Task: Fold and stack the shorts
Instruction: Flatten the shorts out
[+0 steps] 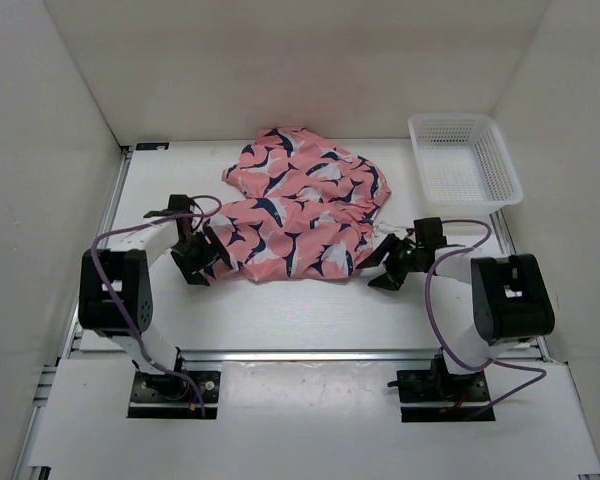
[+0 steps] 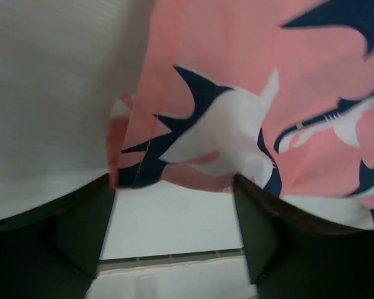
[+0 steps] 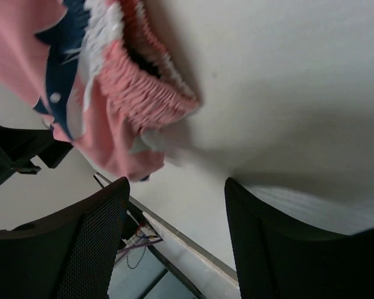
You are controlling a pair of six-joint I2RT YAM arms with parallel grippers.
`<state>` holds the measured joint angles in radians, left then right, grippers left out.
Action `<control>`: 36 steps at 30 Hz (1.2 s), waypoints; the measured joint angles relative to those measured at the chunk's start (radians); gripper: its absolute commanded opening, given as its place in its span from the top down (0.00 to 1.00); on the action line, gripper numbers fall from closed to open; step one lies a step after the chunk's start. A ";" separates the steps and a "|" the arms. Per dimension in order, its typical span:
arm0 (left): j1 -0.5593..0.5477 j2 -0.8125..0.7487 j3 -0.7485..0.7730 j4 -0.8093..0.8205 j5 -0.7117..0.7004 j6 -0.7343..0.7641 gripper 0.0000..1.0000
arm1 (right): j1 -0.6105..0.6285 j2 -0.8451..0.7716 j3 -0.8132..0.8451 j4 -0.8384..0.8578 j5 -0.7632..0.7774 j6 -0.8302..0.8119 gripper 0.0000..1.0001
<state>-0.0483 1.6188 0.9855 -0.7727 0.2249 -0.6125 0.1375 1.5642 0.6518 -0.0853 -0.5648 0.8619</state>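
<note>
Top external view: soft salmon-pink cloth shorts (image 1: 300, 215) printed with navy and white fish shapes lie crumpled mid-tabletop (image 1: 280, 310), well apart from the white plastic mesh basket (image 1: 467, 160) at the far right. Left claw (image 1: 206, 258) sits at their near-left corner, jaws spread wide, hem at its fingertips, nothing pinched. Right claw (image 1: 380, 266) gapes empty just beside the gathered waistband.

The left arm (image 1: 115, 290) and right arm (image 1: 510, 295) match: blocky black joint housings joined by white tubular links, a purple cable (image 1: 98, 250) looping along each, a black base plate (image 1: 170, 392) (small coloured wires beside it), and the black left gripper (image 1: 212, 258) and right gripper (image 1: 378, 265), fingers (image 3: 93, 249) finely dimpled.
</note>
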 measured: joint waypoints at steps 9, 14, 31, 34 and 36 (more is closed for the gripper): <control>0.015 0.094 0.060 0.019 -0.009 0.014 0.90 | 0.030 0.114 0.089 0.088 0.032 0.074 0.98; 0.034 0.091 0.158 -0.010 -0.012 0.024 0.90 | 0.051 0.163 0.278 0.011 0.092 0.057 1.00; 0.105 -0.365 0.128 -0.113 -0.013 0.019 0.72 | 0.089 -0.361 0.183 -0.275 0.356 -0.113 0.75; 0.116 -0.407 -0.073 -0.138 -0.028 0.005 0.33 | 0.096 -0.394 0.027 -0.330 0.408 -0.111 0.34; 0.114 -0.403 -0.129 -0.156 -0.037 -0.011 0.17 | 0.093 -0.394 -0.015 -0.384 0.440 -0.113 0.29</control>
<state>0.0658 1.2160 0.8566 -0.9283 0.1875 -0.6231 0.2310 1.1706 0.6369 -0.4694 -0.1249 0.7494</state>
